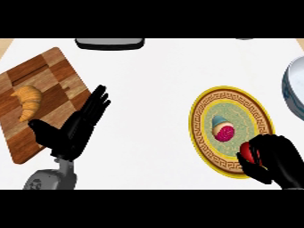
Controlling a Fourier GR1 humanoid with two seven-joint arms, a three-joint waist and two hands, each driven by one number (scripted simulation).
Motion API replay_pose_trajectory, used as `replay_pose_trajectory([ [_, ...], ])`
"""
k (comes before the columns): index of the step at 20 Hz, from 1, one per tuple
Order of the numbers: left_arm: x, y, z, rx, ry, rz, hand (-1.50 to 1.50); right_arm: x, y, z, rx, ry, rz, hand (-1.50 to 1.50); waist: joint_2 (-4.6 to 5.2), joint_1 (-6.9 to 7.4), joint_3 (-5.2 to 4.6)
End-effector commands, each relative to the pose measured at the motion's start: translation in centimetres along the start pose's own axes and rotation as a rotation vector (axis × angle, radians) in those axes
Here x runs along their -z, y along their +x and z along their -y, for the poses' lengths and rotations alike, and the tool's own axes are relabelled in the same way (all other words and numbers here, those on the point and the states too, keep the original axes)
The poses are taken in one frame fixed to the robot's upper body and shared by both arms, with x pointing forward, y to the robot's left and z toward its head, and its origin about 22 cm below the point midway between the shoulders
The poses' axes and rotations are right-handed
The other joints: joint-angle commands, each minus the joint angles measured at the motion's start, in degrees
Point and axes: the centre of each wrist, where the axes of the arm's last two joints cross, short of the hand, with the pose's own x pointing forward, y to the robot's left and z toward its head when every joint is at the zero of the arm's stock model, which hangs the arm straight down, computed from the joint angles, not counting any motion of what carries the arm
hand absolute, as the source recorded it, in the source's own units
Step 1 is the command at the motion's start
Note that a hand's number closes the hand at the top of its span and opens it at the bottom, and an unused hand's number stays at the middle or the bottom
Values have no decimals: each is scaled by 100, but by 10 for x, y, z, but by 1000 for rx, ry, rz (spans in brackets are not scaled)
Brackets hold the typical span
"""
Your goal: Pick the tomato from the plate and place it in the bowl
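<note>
At right centre the plate (202,116) has a yellow rim, a dark key-pattern band and a pale green middle, holding a pink and pale blue cupcake (223,129), and the right hand holds a red tomato (245,152). The board (52,78) at left is checkered brown wood under a golden croissant (28,101). Both hands (75,127) (282,162) are black, the bowl (300,84) at right is pale blue-white, and the counter (154,71) is white.
</note>
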Motion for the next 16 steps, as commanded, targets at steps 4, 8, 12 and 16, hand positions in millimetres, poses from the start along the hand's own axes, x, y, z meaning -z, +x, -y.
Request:
replay_pose_trajectory([
  [4, 0, -2, -3, -1, 3, -9, 0, -40, 10, 52, -100, 101, -97, 150, 28, -60, 52],
  [8, 0, 5, -7, -1, 8, -8, 0, -60, 17, 100, 2, 0, -65, 150, 26, -55, 53],
  [12, -4, -12, -3, 12, 23, -16, 0, -88, 14, 148, 6, -131, -43, 150, 24, -83, 52],
  [16, -2, -7, -3, 4, 18, -20, 0, -109, 23, 180, 9, -255, -73, 150, 19, -85, 51],
])
